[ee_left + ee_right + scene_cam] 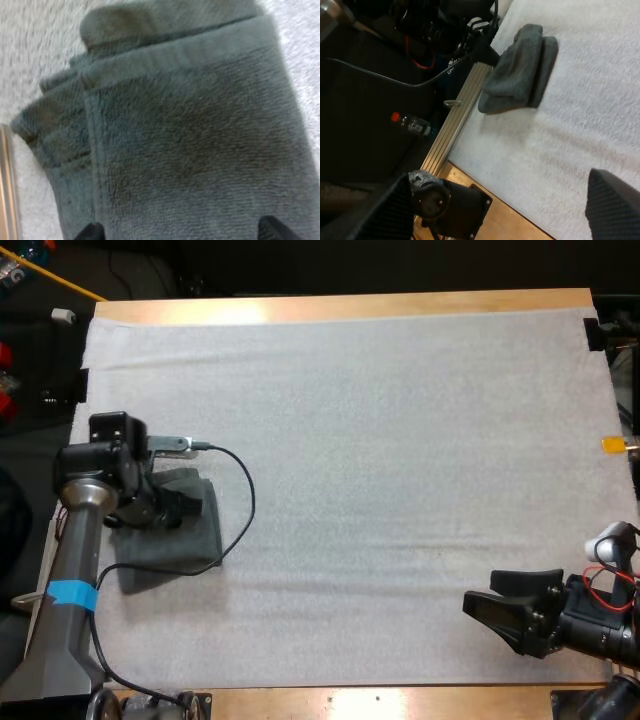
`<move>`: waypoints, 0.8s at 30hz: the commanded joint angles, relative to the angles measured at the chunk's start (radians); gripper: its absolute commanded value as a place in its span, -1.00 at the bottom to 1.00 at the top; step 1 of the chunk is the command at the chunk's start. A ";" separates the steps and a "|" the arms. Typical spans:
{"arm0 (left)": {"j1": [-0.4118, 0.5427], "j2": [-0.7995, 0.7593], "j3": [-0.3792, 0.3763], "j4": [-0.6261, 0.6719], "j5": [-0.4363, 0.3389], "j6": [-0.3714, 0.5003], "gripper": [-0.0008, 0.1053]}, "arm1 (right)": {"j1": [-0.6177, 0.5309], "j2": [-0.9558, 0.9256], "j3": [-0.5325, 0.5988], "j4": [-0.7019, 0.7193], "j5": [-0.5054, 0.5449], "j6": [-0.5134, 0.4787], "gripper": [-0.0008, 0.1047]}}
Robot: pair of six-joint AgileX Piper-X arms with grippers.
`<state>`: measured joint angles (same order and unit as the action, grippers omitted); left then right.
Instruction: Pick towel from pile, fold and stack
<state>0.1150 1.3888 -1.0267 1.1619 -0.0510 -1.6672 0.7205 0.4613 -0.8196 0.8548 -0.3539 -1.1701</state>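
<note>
Your folded towel [170,558] lay on the worktop [350,306]; left claw [178,506] (over it) and right claw [480,592] stood wide, so folding looked done.

High view looks down; wrist views face the towel [185,545], left closest

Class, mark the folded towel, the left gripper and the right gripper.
folded towel [185,550], high view, its bare near part.
left gripper [182,231], left wrist view, midway between its fingertips.
right gripper [480,591], high view, midway between its fingertips.
</note>
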 commanded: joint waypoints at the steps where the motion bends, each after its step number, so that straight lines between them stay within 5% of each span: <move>1: 0.021 -0.008 0.017 -0.013 0.018 -0.010 0.13 | 0.004 0.000 0.007 -0.013 -0.012 0.005 0.34; 13: 0.080 0.000 0.228 -0.202 0.147 -0.038 0.13 | 0.004 0.000 0.034 -0.013 -0.015 0.039 0.34; 24: 0.080 0.107 0.221 -0.199 0.249 -0.041 0.13 | 0.004 0.000 0.034 -0.013 -0.017 0.046 0.34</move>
<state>0.1976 1.4892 -0.8075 0.9663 0.1675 -1.6986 0.7205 0.4634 -0.7828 0.8484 -0.3619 -1.1221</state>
